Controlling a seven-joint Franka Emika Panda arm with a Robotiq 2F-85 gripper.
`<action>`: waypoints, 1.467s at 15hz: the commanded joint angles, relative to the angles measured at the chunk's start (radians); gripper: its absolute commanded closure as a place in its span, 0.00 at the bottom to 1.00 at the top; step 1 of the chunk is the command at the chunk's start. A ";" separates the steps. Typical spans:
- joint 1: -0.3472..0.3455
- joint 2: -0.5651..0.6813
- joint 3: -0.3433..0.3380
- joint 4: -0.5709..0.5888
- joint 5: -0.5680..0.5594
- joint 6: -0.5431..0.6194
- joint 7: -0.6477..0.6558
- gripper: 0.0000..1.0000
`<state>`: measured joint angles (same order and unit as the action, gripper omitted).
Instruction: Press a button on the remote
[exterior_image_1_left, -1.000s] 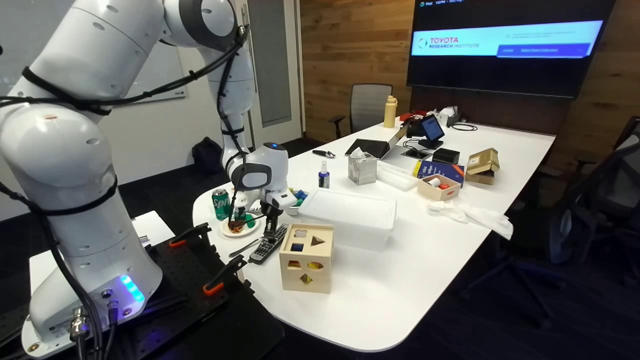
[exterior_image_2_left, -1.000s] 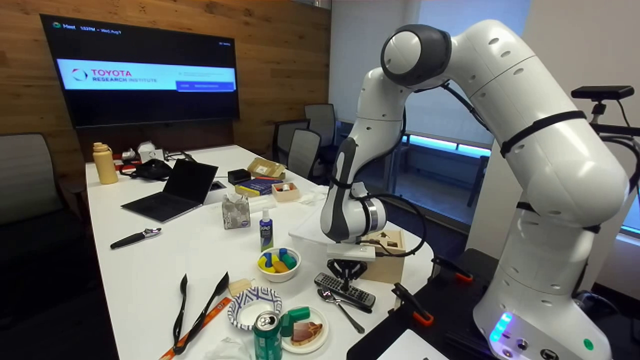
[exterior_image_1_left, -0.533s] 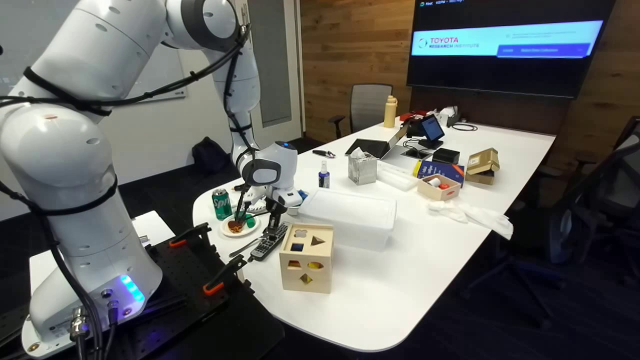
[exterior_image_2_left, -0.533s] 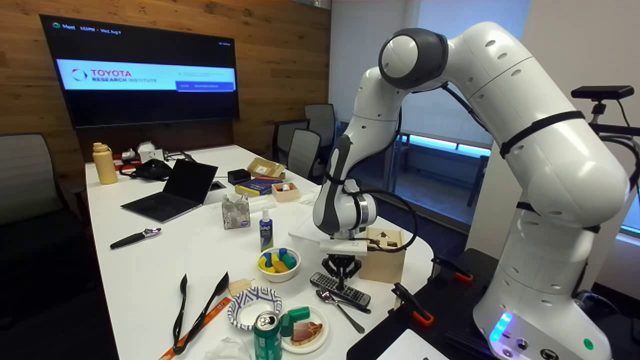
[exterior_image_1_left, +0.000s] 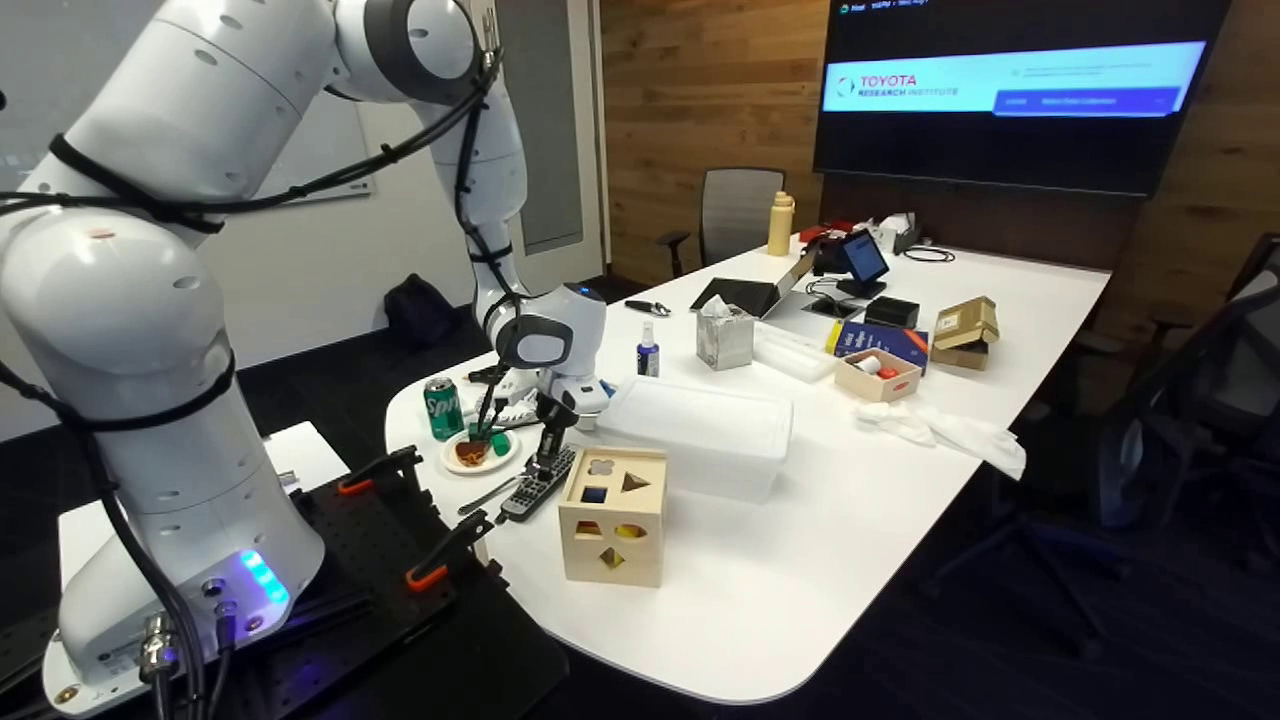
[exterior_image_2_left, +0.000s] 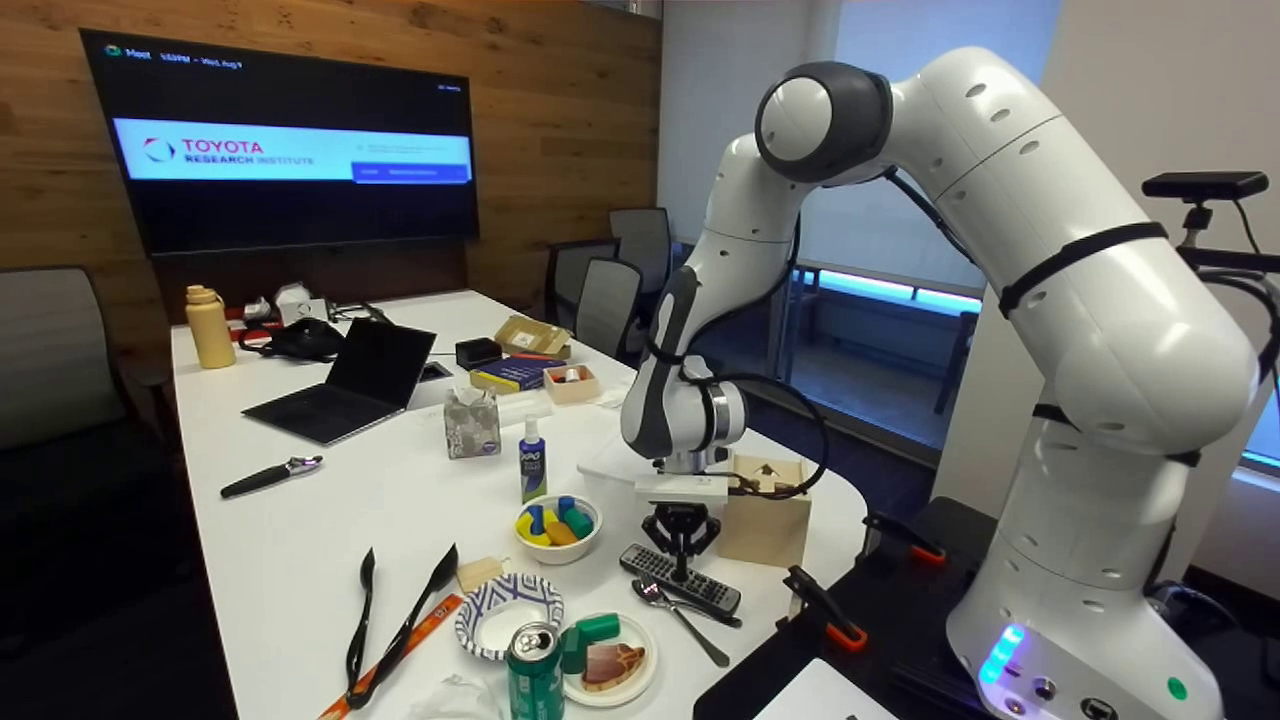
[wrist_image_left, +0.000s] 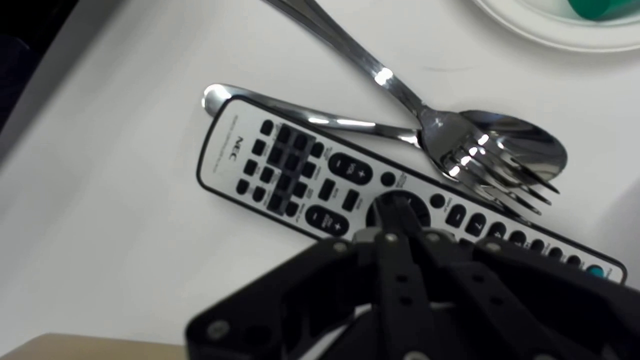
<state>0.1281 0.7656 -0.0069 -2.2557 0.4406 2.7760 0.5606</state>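
The remote (wrist_image_left: 225, 155) lies flat on the white table, buttons up, with a pale face and black edge in the wrist view. It also shows in both exterior views, beside the wooden cube (exterior_image_1_left: 612, 520), as a dark bar (exterior_image_1_left: 522, 502) (exterior_image_2_left: 714, 594). My gripper (wrist_image_left: 397, 205) is shut, its fingertips together and nothing seen between them. It points down over the round dark pad in the middle of the remote; the tips also show there in both exterior views (exterior_image_1_left: 543, 472) (exterior_image_2_left: 681, 574). The fingertips appear to touch the pad. The gripper hides part of the remote's near edge.
A fork (wrist_image_left: 450, 137) and a spoon (wrist_image_left: 525, 142) lie against the remote's long side. A plate with food (exterior_image_2_left: 610, 690), a soda can (exterior_image_2_left: 535, 670), a bowl of blocks (exterior_image_2_left: 560, 555) and a lidded plastic bin (exterior_image_1_left: 700, 425) stand around.
The arm and gripper have moved a little away from the base over the table. The remote has slid slightly the same way under the fingertips. In the last half second there is little movement.
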 joint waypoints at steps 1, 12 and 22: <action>0.021 -0.003 0.004 -0.017 0.000 0.013 0.025 1.00; 0.148 -0.336 -0.107 -0.268 -0.135 0.032 0.035 0.73; 0.094 -0.654 -0.097 -0.282 -0.442 -0.193 -0.036 0.00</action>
<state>0.2696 0.2006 -0.1474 -2.5223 0.0357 2.6584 0.5542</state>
